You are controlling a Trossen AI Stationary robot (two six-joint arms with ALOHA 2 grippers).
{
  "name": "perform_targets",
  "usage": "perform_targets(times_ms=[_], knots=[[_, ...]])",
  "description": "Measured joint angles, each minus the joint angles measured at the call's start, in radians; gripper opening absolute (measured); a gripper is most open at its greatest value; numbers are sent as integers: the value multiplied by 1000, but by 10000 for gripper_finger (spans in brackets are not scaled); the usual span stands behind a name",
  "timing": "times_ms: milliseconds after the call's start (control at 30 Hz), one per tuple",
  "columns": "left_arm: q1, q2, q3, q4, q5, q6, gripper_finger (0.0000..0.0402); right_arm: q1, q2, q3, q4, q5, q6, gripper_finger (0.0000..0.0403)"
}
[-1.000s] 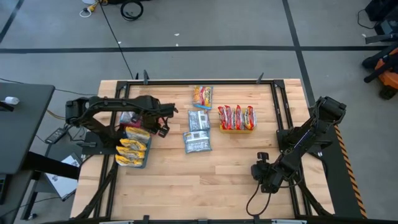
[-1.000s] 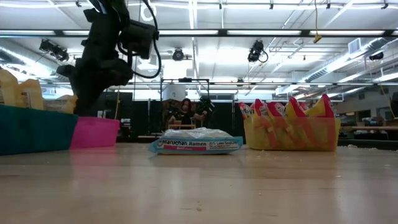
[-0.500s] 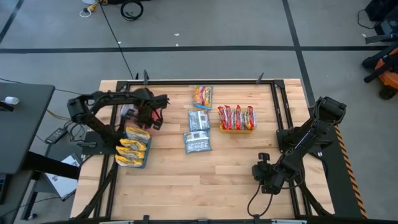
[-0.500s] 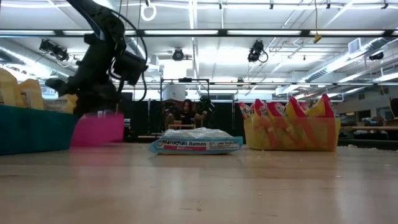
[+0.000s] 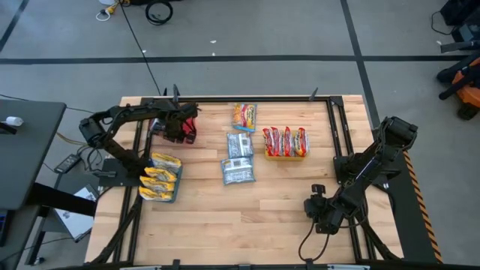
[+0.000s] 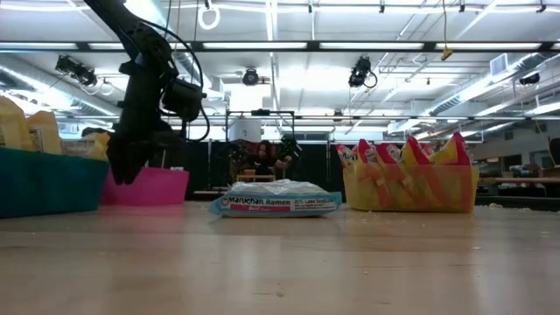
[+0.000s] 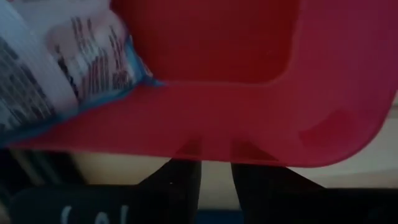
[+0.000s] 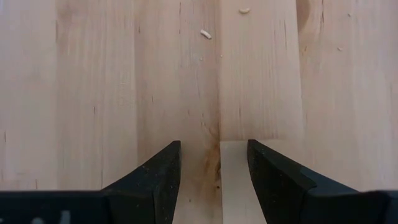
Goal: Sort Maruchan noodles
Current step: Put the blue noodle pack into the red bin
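Pushing glossy red plastic bin [image 7: 261, 118] wall, left fingers [image 7: 186, 180], crinkly packet [image 7: 56, 68] inside

Table [image 5: 247, 217]: pale planked wood, matt, faintly grained. Red bin [image 7: 261, 118]: smooth, slightly glossy translucent plastic. Silver-blue Maruchan noodle packet [image 6: 276, 203]: crinkled, glossy printed plastic film. Yellow bin [image 6: 411, 191]: translucent plastic. Gripper fingers [image 8: 155, 177]: matt black plastic.

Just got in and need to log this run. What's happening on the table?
The robot is sorting ramen packets into bins. The left gripper pushes against the red bin, where a silver-blue packet lies. Yellow packets fill a blue bin, red packets a yellow bin. Loose packets remain mid-table. The right gripper waits open over bare wood.
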Motion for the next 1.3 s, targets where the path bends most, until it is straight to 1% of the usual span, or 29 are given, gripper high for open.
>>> perform_targets(times_ms=[100, 167, 233, 300, 333, 400, 433, 533, 600, 667, 767, 833, 867, 967, 1067, 1200, 1300], knots=[[16, 0, 2, 13, 0, 6, 91, 0, 0, 0, 0, -1, 1, 188], [13, 0, 17, -54, 4, -11, 91, 0, 0, 0, 0, -1, 6, 188], [-29, -5, 37, -153, -2, -40, 90, 0, 0, 0, 0, 1, 7, 188], [-116, -25, 54, -199, -1, -76, 86, 0, 0, 0, -1, 12, 0, 188], [-172, -38, 65, -194, 2, -98, 85, 1, 0, 0, -1, 20, -12, 188], [-293, -62, 90, -155, -12, -144, 83, -3, 1, 0, -2, 43, -46, 188], [-360, -70, 106, -122, -35, -164, 83, -10, 1, 0, -1, 47, -69, 188], [-541, -83, 138, 43, -165, -204, 84, -41, 1, 0, 0, 47, -143, 188], [-642, -81, 141, 214, -247, -192, 88, -66, 1, 0, 0, 55, -178, 188], [-726, -62, 141, 408, -288, -130, 98, -89, 1, 0, -5, 82, -205, 188], [-826, 3, 141, 710, -317, 3, 120, -113, 2, -1, -12, 121, -232, 188], [-880, 69, 143, 876, -330, 104, 141, -123, 2, -1, -16, 133, -249, 188], [-903, 106, 148, 925, -343, 154, 152, -125, 2, -1, -17, 134, -253, 188], [-948, 217, 187, 909, -399, 290, 182, -132, 2, 0, -22, 130, -255, 188], [-965, 308, 227, 876, -472, 390, 205, -131, 2, 0, -24, 128, -252, 188], [-967, 376, 266, 882, -567, 517, 224, -131, 1, 0, -28, 110, -226, 188], [-967, 406, 268, 880, -585, 595, 226, -131, 0, 1, -31, 100, -207, 188]])
